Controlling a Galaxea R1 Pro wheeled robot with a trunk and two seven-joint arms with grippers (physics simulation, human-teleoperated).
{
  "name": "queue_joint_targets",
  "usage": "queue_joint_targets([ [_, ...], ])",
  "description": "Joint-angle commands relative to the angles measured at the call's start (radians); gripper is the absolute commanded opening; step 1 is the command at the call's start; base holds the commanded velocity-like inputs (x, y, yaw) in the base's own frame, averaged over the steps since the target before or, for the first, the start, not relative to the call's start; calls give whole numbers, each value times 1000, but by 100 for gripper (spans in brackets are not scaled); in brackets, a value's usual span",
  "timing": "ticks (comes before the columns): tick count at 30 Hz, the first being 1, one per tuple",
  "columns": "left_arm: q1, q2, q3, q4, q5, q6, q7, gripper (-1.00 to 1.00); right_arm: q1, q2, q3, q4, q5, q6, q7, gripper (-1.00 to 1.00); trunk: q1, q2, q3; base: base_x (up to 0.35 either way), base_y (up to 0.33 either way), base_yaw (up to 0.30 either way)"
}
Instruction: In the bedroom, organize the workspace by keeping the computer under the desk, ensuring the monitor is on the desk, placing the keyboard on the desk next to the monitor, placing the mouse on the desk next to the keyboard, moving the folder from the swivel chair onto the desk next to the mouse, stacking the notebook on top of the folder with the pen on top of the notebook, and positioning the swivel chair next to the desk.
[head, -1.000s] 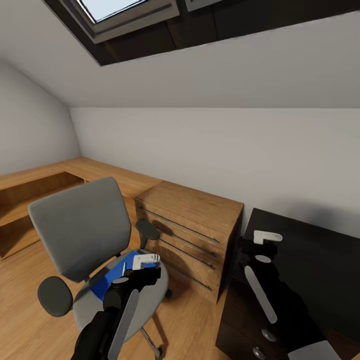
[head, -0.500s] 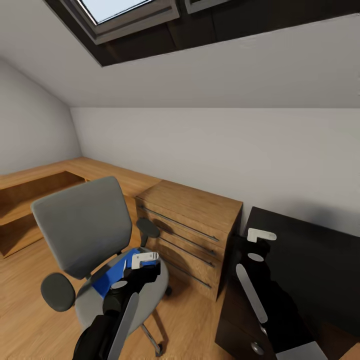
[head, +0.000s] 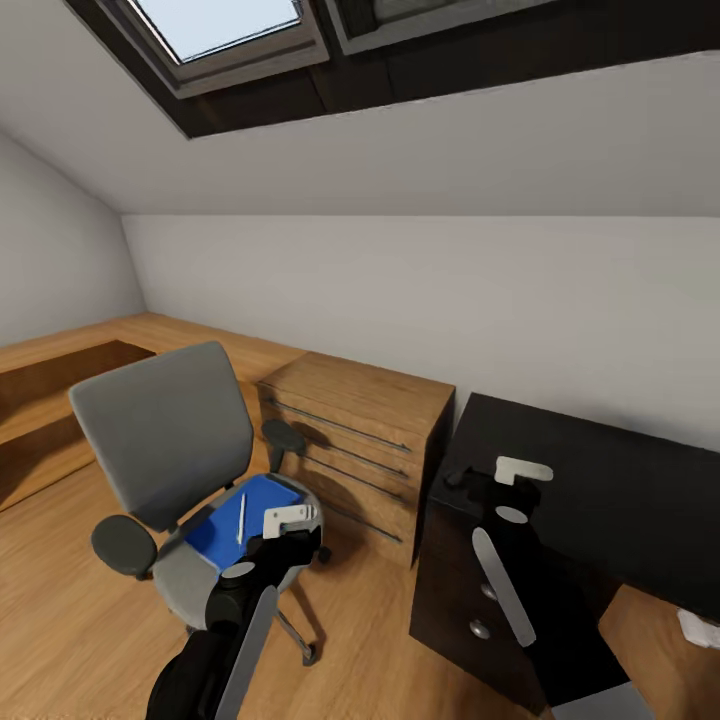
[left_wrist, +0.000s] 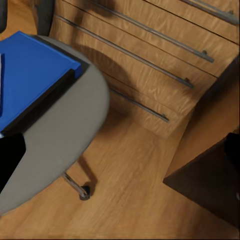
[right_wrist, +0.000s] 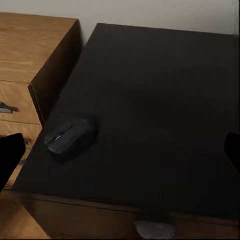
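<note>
We see the grey-seated swivel chair (head: 165, 470) with black armrests at our 10 o'clock, on the wooden floor (head: 60, 610). The flat bright blue folder (head: 240, 520) lies on its seat, and the thin white pen (head: 241, 516) rests on top of the folder. Our left gripper (head: 290, 520) hovers just beside the folder's near edge; we cannot tell how its jaws stand. A light wooden drawer chest (head: 350, 440) stands between the chair and the long black table (head: 620, 500). The small black rounded mouse (right_wrist: 70, 136) sits near the table's corner, close to the chest. Our right gripper (head: 520, 472) hangs above that corner; its jaws' state is unclear too.
</note>
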Motion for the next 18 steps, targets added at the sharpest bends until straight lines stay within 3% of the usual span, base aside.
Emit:
queue_joint_targets([
  [1,-1,0,-1,-1,10,3,8,100,-1,0,2,-1,-7,3,-8,100,-1,-1,-1,-336,0,-126],
  [18,-1,0,-1,-1,10,3,8,100,-1,2,3,-1,-7,3,-7,100,-1,-1,-17,-334,30,-26],
])
